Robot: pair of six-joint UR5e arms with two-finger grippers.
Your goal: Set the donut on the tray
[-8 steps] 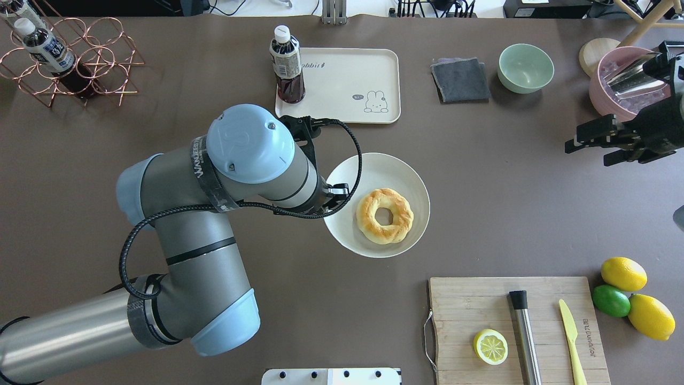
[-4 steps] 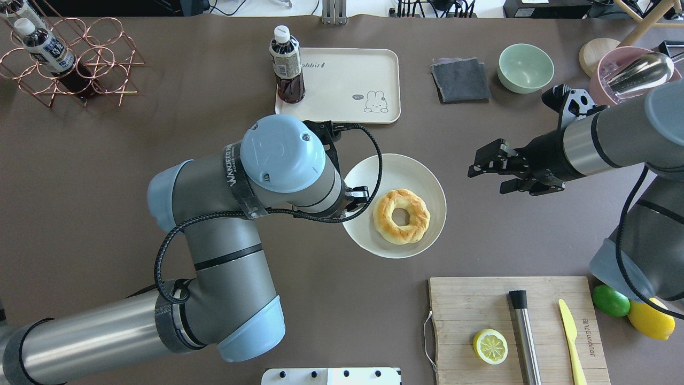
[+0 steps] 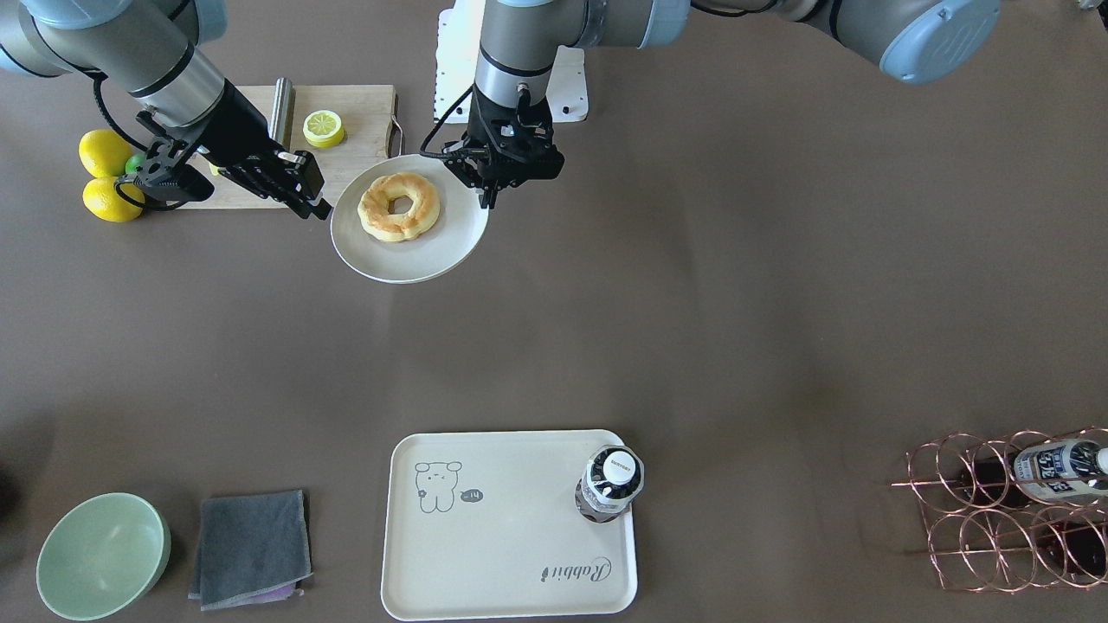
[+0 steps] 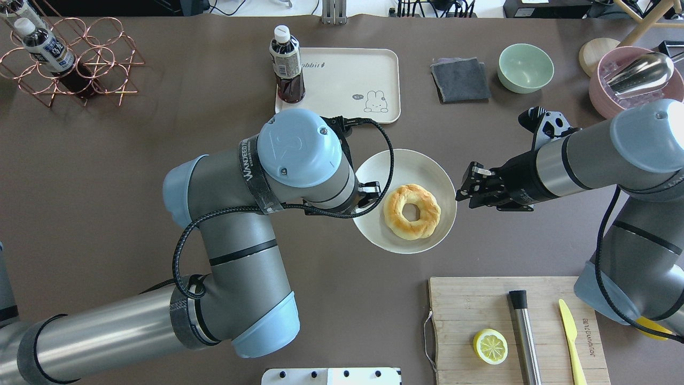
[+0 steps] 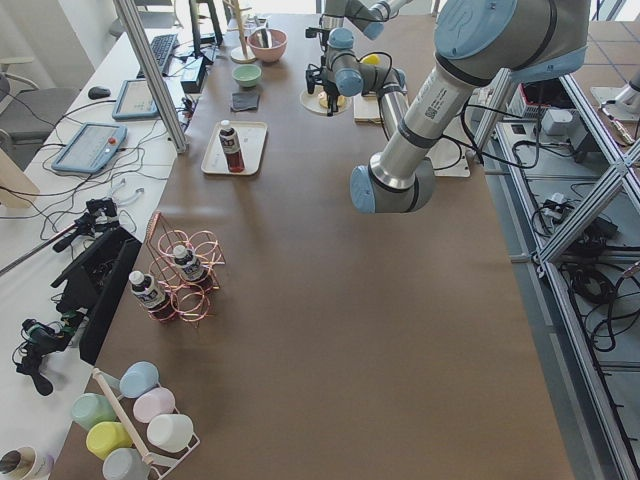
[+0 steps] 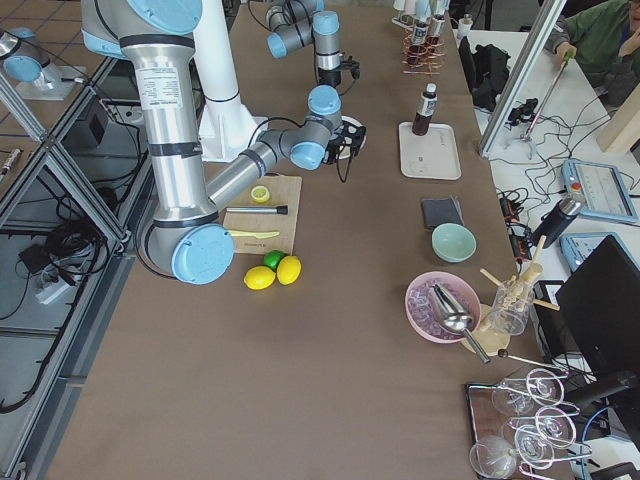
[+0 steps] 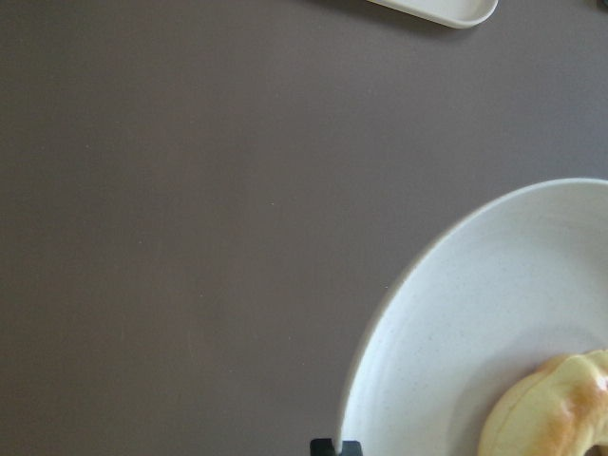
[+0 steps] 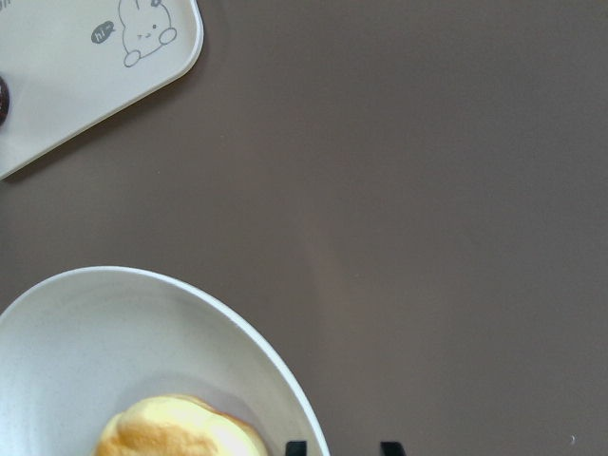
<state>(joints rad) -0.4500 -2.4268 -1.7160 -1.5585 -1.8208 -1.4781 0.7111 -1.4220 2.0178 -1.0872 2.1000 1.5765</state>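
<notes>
The donut (image 4: 412,212) lies on a round white plate (image 4: 406,158) at mid-table. My left gripper (image 4: 371,197) is shut on the plate's left rim and holds it; it also shows in the front view (image 3: 483,192). My right gripper (image 4: 464,187) is open and empty, level with the plate's right rim and just beside it. The cream tray (image 4: 347,80) lies at the far side of the table, bare apart from a dark drink bottle (image 4: 286,67) on its left end. The left wrist view shows the plate (image 7: 446,313) and the donut's edge (image 7: 556,408).
A wooden cutting board (image 4: 470,305) with a lemon half (image 4: 490,346), a metal muddler (image 4: 523,337) and a yellow knife (image 4: 570,334) lies front right. A grey cloth (image 4: 460,79), a green bowl (image 4: 526,68) and a pink bowl (image 4: 630,80) stand far right. A wire rack (image 4: 69,59) stands far left.
My left gripper has carried the plate with the donut to the right. My right arm has swung in from the right edge, its open gripper now beside the plate's right rim.
</notes>
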